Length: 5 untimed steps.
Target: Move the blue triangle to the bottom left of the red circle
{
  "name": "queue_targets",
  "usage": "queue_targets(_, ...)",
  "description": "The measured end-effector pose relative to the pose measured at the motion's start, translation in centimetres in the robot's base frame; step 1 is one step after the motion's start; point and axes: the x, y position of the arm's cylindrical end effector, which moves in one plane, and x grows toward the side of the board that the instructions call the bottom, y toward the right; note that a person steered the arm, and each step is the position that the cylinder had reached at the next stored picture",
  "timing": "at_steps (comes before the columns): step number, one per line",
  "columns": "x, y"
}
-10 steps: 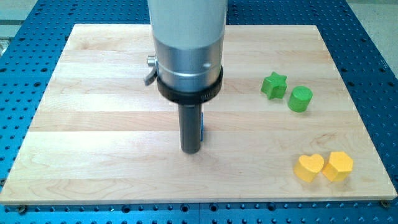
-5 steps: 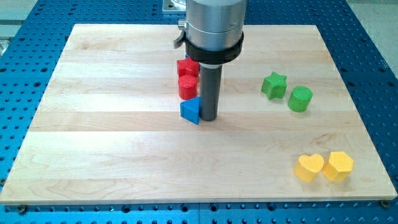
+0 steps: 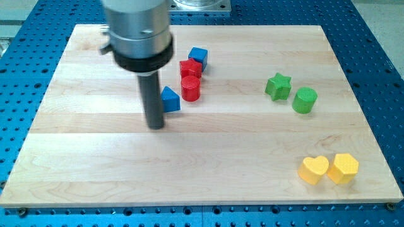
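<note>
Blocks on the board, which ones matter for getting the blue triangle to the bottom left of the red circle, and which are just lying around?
In the job: blue triangle, red circle, my tip just left of the triangle.

Lying about: red block, blue cube, green star, green cylinder, yellow heart, yellow block.

The tabletop (image 3: 95, 151) is pale wood with light stripes. On it are a blue triangle (image 3: 170, 99), a red circle (image 3: 190, 88), a red block (image 3: 190, 68), a blue cube (image 3: 198, 57), a green star (image 3: 278, 86), a green cylinder (image 3: 305, 100), a yellow heart (image 3: 314, 169) and a yellow block (image 3: 343, 168).
</note>
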Motion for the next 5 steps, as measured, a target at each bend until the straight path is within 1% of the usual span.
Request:
queue_targets(1,-2.0,-4.0)
queue_targets(3,-2.7,6.0)
queue_targets(4,-2.8,5.9)
queue_targets(5,-0.9,1.2)
